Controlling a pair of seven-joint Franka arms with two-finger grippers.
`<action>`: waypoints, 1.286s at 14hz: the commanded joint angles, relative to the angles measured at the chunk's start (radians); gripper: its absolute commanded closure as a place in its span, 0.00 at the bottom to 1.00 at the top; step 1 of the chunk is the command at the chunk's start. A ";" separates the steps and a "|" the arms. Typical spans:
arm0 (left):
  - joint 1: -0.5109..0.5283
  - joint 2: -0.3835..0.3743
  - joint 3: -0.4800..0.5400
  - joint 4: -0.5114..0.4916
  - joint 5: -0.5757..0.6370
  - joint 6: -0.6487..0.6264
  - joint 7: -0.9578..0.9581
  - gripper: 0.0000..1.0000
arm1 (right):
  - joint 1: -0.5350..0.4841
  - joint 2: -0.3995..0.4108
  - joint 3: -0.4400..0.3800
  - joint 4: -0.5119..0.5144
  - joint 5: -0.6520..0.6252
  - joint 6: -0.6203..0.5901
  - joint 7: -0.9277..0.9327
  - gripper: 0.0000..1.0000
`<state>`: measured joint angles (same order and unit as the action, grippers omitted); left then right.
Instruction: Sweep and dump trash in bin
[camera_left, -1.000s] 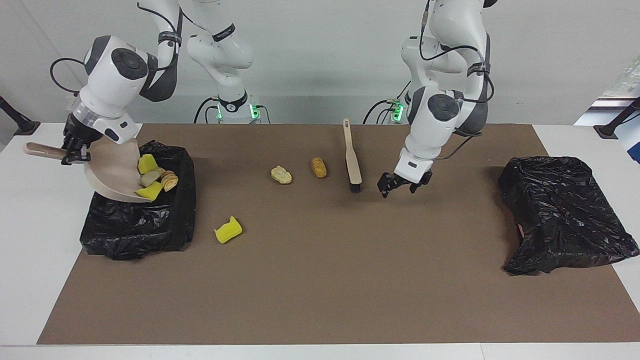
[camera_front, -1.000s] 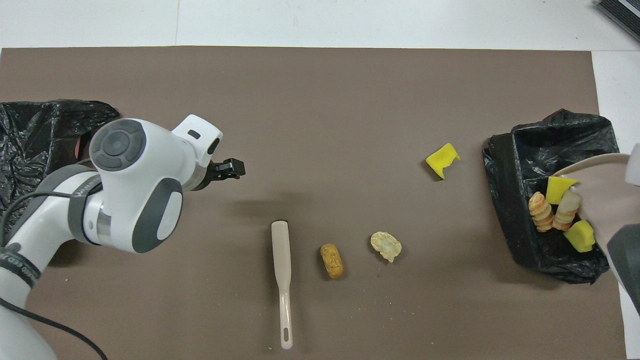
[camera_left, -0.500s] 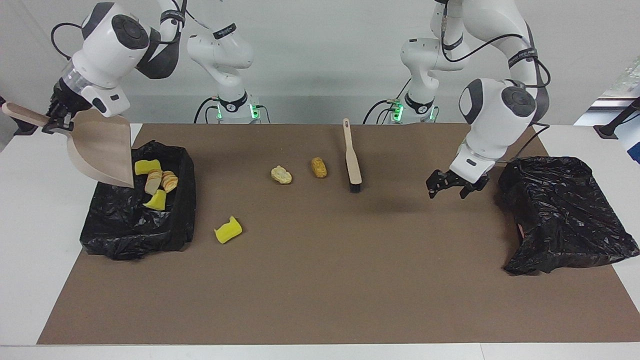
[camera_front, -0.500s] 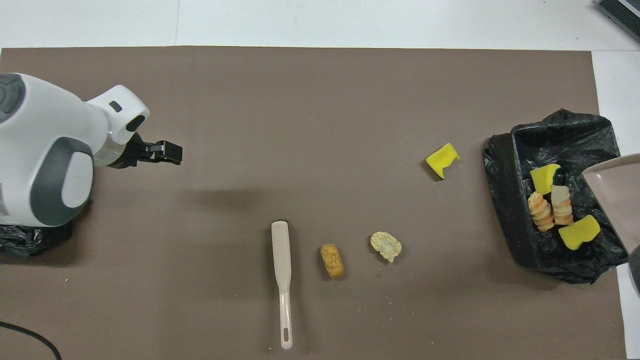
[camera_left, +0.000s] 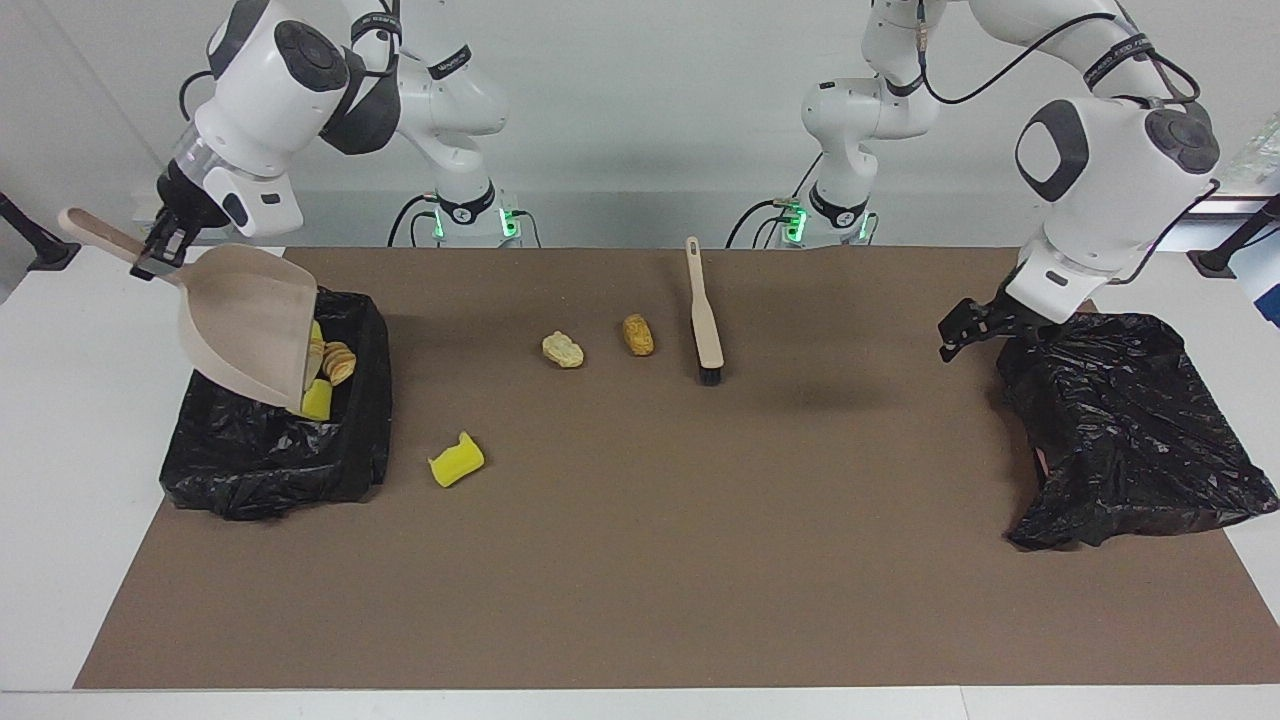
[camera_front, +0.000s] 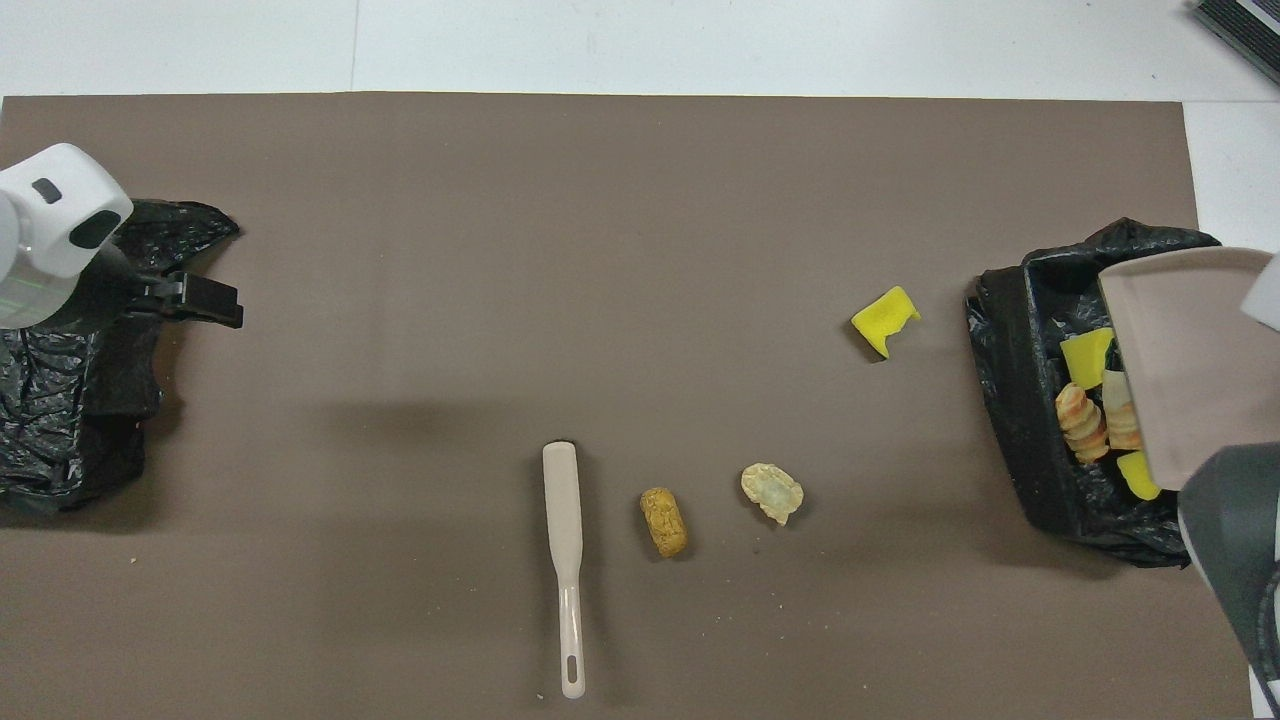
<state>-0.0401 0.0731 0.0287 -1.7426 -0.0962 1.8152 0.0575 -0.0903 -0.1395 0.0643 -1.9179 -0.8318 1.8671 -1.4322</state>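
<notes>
1. Facing view: the right gripper is clenched on the handle of a beige dustpan, holding it up in the air over the bin, a box lined with a black bag at the right arm's end of the table.
2. The dustpan tilts with its open mouth down toward the bin, and its lip hangs just above the trash inside.
3. In the bin, partly hidden by the pan, lie yellow foam wedges and two ridged bread-like chunks.
4. Three pieces of trash lie on the brown mat: a yellow foam wedge just beside the bin, farther from the robots than the others, and a pale beige chunk and a golden-brown chunk near the middle.
5. A brush with a pale handle and dark bristles lies flat beside the golden-brown chunk, toward the left arm's end, its handle pointing to the robots and nothing holding it.
6. The left gripper is released, its fingers spread and holding nothing, in the air at the edge of a crumpled black bag that covers a second heap at the left arm's end of the table.
7. In the overhead view the left gripper's dark fingers jut out over the mat from above that bag.
</notes>
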 joint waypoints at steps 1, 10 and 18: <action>0.011 0.002 -0.012 0.095 0.068 -0.103 0.015 0.00 | 0.062 0.044 0.003 0.075 0.144 -0.061 0.184 1.00; -0.003 -0.038 -0.015 0.100 0.098 -0.175 0.027 0.00 | 0.334 0.490 0.003 0.635 0.456 -0.350 1.040 1.00; 0.000 -0.059 -0.015 0.071 0.096 -0.186 0.022 0.00 | 0.521 0.785 0.002 0.919 0.614 -0.275 1.688 1.00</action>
<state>-0.0351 0.0377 0.0103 -1.6490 -0.0178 1.6287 0.0755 0.3913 0.5568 0.0714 -1.1189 -0.2512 1.5883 0.1282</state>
